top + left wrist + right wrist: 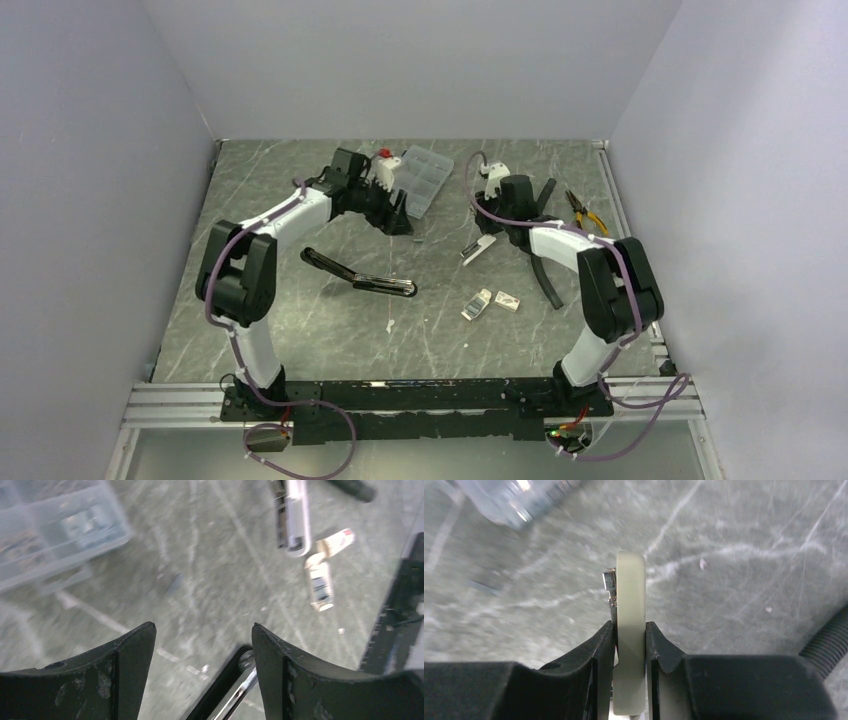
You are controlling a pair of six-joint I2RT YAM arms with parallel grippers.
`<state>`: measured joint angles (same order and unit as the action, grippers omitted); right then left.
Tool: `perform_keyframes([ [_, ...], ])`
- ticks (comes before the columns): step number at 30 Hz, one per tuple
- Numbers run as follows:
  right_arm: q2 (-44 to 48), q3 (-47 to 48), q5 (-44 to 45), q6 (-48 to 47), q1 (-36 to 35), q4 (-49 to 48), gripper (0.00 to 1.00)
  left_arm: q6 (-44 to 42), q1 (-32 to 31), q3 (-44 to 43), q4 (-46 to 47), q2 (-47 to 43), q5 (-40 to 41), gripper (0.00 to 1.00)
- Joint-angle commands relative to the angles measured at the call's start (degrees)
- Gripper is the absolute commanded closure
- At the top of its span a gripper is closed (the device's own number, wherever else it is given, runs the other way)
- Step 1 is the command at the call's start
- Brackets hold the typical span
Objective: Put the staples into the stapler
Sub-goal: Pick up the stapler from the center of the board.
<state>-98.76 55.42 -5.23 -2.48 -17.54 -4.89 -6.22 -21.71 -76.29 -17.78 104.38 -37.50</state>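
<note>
L end effector (202,626) wide, empty; R end effector (630,625) grips cream slab (630,580); box (319,582) label blurred.

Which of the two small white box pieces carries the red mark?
The sleeve, lying nearer the right arm; the tray beside it shows grey inside, no red.

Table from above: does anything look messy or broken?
Yes, a bit messy. The little white box lies pulled apart, its other half beside it, right of the middle. The black stapler sprawls wide open in the middle, and a tiny white scrap lies loose below it. Nothing looks broken.
</note>
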Motion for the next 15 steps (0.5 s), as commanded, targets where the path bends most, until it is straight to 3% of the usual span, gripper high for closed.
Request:
perform_keyframes([
  [1, 5.12, -1.08, -6.69, 7.43, 0.77, -13.55, 1.0, 8.31, -4.8, -6.93, 2.29, 4.33, -13.56, 0.25],
  [8, 10.8, -3.09, -9.61, 9.74, 1.2, -15.83, 1.0, 28.0, -7.91, -17.51, 6.57, 14.4, -21.28, 0.2],
  [15, 13.04, -3.99, -10.13, 10.25, 1.72, -16.15, 1.0, 33.03, -11.02, -21.19, 7.54, 17.73, -17.9, 0.19],
])
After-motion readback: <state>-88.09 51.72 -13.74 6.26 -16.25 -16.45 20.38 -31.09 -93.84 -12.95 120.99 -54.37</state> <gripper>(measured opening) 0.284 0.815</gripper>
